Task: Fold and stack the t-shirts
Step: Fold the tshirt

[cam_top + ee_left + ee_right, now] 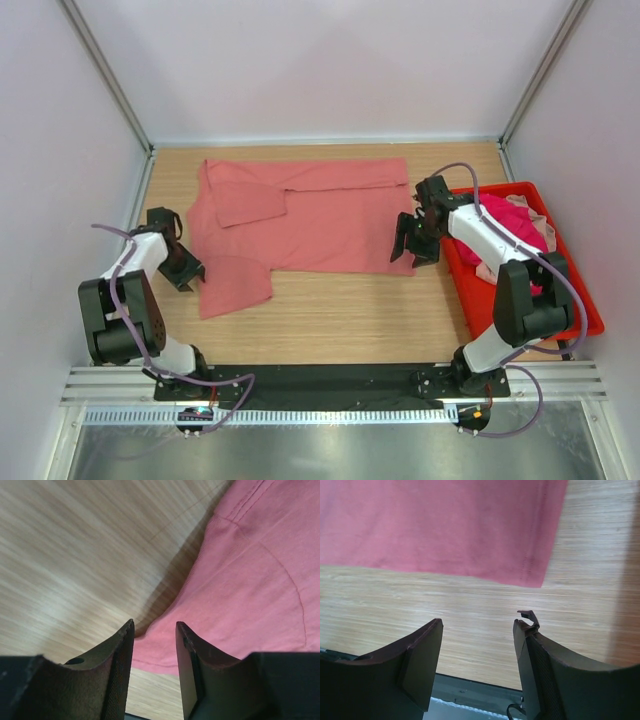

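Observation:
A large salmon-pink t-shirt [310, 215] lies spread on the wooden table, its top edge and one sleeve folded in. My left gripper [187, 271] is open and low at the shirt's left edge by the near sleeve. In the left wrist view the shirt's hem [240, 580] lies just ahead of and between the open fingers of my left gripper [155, 626], which hold nothing. My right gripper [412, 246] is open and empty over the shirt's near right corner. In the right wrist view that corner [445, 525] lies ahead of my right gripper [479, 622]. A magenta t-shirt [515, 225] and a pale pink one [543, 228] lie crumpled in the bin.
A red plastic bin [585, 305] stands at the table's right edge, close beside the right arm. White walls enclose the table on three sides. A black rail [330, 380] runs along the near edge.

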`<state>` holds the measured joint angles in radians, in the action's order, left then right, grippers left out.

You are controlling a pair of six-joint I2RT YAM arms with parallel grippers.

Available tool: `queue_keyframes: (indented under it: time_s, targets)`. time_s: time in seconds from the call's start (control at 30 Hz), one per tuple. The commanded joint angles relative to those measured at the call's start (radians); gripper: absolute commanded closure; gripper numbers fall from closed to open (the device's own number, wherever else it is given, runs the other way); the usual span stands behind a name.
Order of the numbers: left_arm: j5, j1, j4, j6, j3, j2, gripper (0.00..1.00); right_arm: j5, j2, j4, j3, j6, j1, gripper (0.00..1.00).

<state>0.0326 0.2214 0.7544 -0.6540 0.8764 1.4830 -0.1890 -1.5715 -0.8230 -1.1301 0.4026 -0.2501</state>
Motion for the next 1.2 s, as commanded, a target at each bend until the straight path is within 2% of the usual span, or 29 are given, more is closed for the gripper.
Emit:
queue_keyframes:
  time_s: [0.0, 0.23, 0.33, 0.73, 0.9, 1.03, 1.17]
  targets:
    - [-0.026, 0.006, -0.078, 0.024, 0.007, 0.036, 0.6, 0.011, 0.002, 0.038, 0.021, -0.018, 0.026, 0.36]
    - [-0.079, 0.006, -0.107, 0.031, 0.015, 0.109, 0.62, -0.036, -0.022, 0.111, 0.099, 0.028, 0.092, 0.38]
    - [-0.108, 0.006, -0.115, 0.019, 0.019, 0.132, 0.68, -0.047, -0.047, 0.137, 0.107, 0.045, 0.097, 0.39]
    - [-0.114, 0.007, -0.107, -0.025, -0.034, 0.089, 0.79, 0.069, -0.076, 0.196, 0.15, 0.097, 0.104, 0.38]
    - [-0.115, 0.015, -0.104, -0.033, -0.04, 0.082, 0.85, 0.082, -0.079, 0.228, 0.177, 0.114, 0.115, 0.47]
    - [-0.103, 0.027, -0.101, -0.033, -0.051, 0.062, 0.87, 0.08, -0.096, 0.248, 0.191, 0.119, 0.129, 0.5]
    - [-0.103, 0.044, -0.099, -0.041, -0.062, 0.049, 0.95, 0.085, -0.102, 0.254, 0.204, 0.117, 0.135, 0.57]
